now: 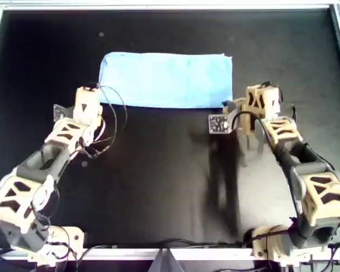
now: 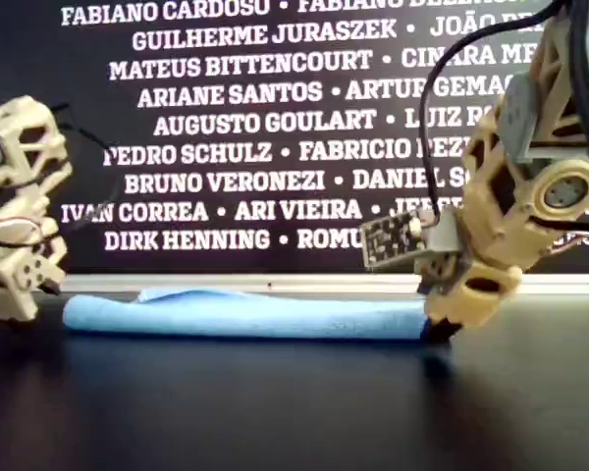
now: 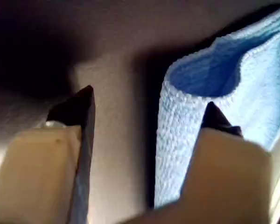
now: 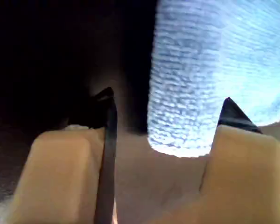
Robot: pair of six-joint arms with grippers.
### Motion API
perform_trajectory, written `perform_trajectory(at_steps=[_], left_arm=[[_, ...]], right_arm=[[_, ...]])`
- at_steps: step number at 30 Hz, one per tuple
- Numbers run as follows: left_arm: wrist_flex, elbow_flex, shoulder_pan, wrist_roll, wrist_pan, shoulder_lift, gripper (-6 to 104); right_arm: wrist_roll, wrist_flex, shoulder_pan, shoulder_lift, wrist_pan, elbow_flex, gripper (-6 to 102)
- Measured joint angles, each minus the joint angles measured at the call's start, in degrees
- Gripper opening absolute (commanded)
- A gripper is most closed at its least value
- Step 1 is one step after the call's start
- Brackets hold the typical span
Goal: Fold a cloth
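Observation:
The light blue cloth (image 1: 167,79) lies folded into a long strip on the black table, at the back in the overhead view. It is a low flat roll in the exterior view (image 2: 245,316). My first gripper (image 3: 149,100) is open, with a layered corner of the cloth (image 3: 252,70) between its jaws, close to one finger (image 3: 214,121). My second gripper (image 4: 168,99) is open, with a rounded cloth corner (image 4: 214,56) reaching between its jaws. In the overhead view one arm (image 1: 88,105) stands at each near corner (image 1: 255,105). I cannot tell which is which.
The black table (image 1: 158,187) has a pale metal frame (image 1: 158,7) around it. In the exterior view a dark wall with white names (image 2: 226,128) stands behind the cloth. Loose cables (image 1: 116,110) hang off the arm on the overhead view's left.

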Motion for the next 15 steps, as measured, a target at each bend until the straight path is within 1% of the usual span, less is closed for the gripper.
perform_trajectory(at_steps=[3, 5, 6, 7, 9, 15], left_arm=[[0.0, -3.2, 0.0, 0.0, 0.0, -3.1, 81], [0.0, -5.6, 0.0, 0.1, -0.2, -5.2, 81], [0.0, -6.9, 0.0, 0.1, -0.1, -6.1, 81], [0.0, -8.0, 0.0, 0.1, -0.2, -6.9, 81], [0.0, -10.4, 0.0, 0.1, -0.1, -8.7, 81], [0.0, -15.2, 0.0, 0.0, -0.3, -12.4, 81]], right_arm=[[2.02, 0.0, 0.0, -0.5, 2.0, -0.1, 88], [2.64, 0.0, 0.0, -1.3, 3.5, -0.5, 88], [3.08, 0.0, 0.1, -1.6, 4.9, -1.1, 88], [2.81, 0.0, 0.1, -1.9, 5.4, -1.8, 88], [2.9, 0.0, -0.2, -2.4, 6.1, -2.6, 87], [2.9, 0.1, -0.2, -4.3, 6.2, -5.3, 87]])
